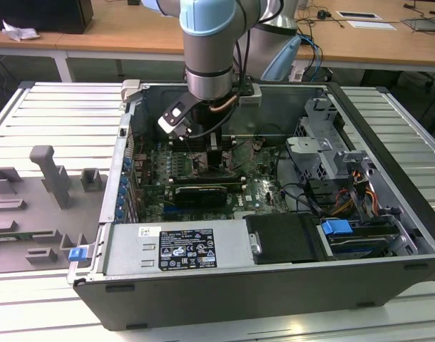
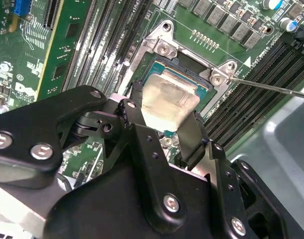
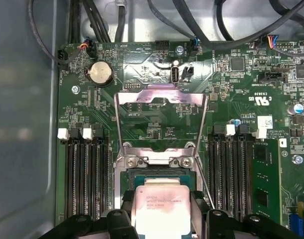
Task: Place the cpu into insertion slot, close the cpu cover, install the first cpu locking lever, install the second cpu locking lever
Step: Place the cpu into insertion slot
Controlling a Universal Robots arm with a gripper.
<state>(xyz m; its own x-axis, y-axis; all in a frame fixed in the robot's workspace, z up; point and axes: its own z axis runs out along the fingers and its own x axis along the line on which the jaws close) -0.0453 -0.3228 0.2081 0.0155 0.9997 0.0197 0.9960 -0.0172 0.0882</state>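
My gripper (image 1: pixel 216 162) reaches down into the open computer case onto the green board. It is shut on the cpu (image 2: pixel 172 94), a pale square chip pinched by its two opposite edges between the black fingers (image 2: pixel 192 132). The cpu (image 3: pixel 161 211) hangs right at the insertion slot (image 3: pixel 157 173), overlapping its dark centre; I cannot tell whether it is seated. In the second wrist view the insertion slot (image 2: pixel 164 47) shows its silvery rim and screws past the chip. The cpu cover (image 3: pixel 162 95) is swung open, away from the slot. A thin locking lever (image 2: pixel 271 87) stands free beside the slot.
Long black memory slots (image 3: pixel 84 179) flank the slot on both sides. Cables (image 3: pixel 99 20) run along the case wall beyond the cover. In the exterior view, a drive cage (image 1: pixel 331 153) lies to the right and grey fixtures (image 1: pixel 50 178) lie to the left.
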